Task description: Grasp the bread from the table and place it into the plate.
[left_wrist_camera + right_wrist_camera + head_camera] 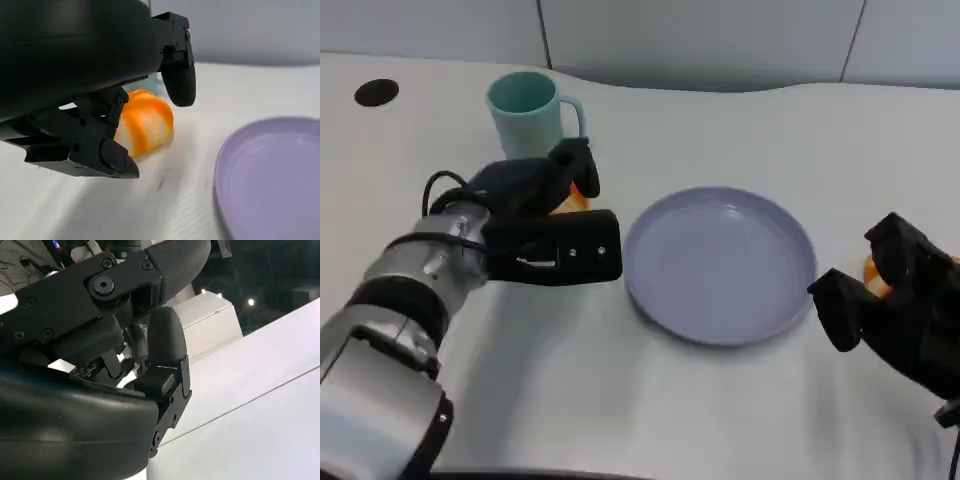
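— Over at my left hand (542, 222), what do you see?

— I see its fingers (177, 75) spread around the bread (145, 122), which lies on the table (740, 400) between the cup (527, 108) and the plate (720, 262). Whether they touch it, I cannot tell.

— Room toward the plate?

— Its near rim sits just beside the hand, bare table between.

— And my right hand (890, 295)?

— Beyond the plate's right rim, held in the air above the table.
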